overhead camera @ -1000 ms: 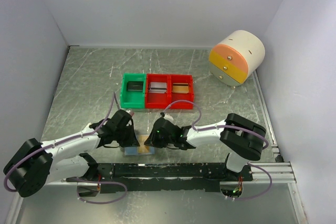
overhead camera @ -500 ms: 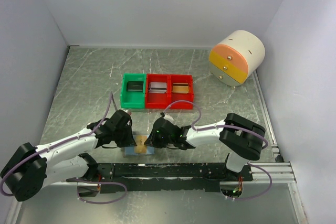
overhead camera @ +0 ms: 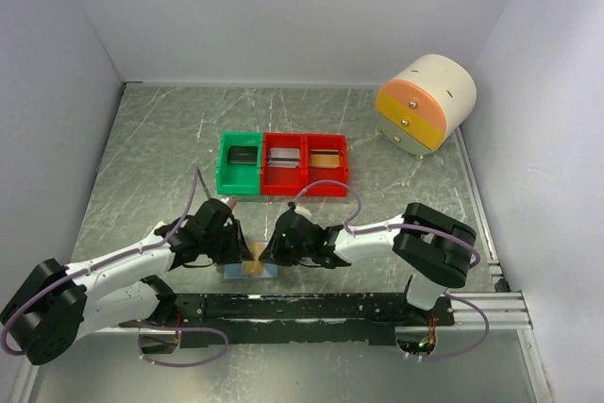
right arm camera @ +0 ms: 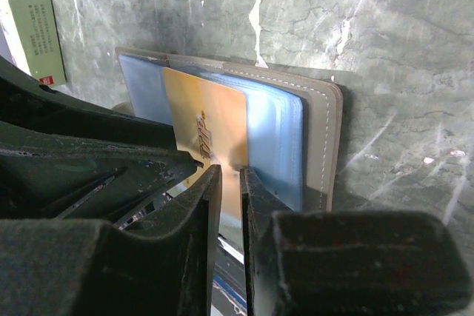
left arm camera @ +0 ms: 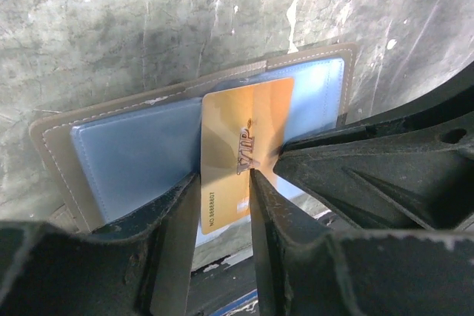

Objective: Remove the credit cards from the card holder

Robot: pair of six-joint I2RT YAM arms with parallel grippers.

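The card holder (left arm camera: 141, 149) lies open near the table's front edge, grey with pale blue pockets (right arm camera: 274, 138). One orange-tan credit card (left arm camera: 248, 120) marked VIP lies across its middle. My left gripper (left arm camera: 224, 179) is open, its fingers standing either side of the card's near end. My right gripper (right arm camera: 230, 170) faces it from the other side. Its jaws are nearly closed with a thin slit between them, and their tips rest on the card (right arm camera: 211, 135). From above, both grippers (overhead camera: 242, 250) (overhead camera: 271, 254) meet over the holder (overhead camera: 234, 272).
A green bin (overhead camera: 240, 164) and two red bins (overhead camera: 283, 165) (overhead camera: 327, 163) stand in a row mid-table, each with something in it. A cream and orange round drawer unit (overhead camera: 425, 103) sits at the back right. A small pale box (right arm camera: 33, 24) lies beside the holder. A black rail (overhead camera: 311, 307) runs along the front.
My left gripper's jaws have opened. The left arm has shifted slightly. The right gripper has stayed put.
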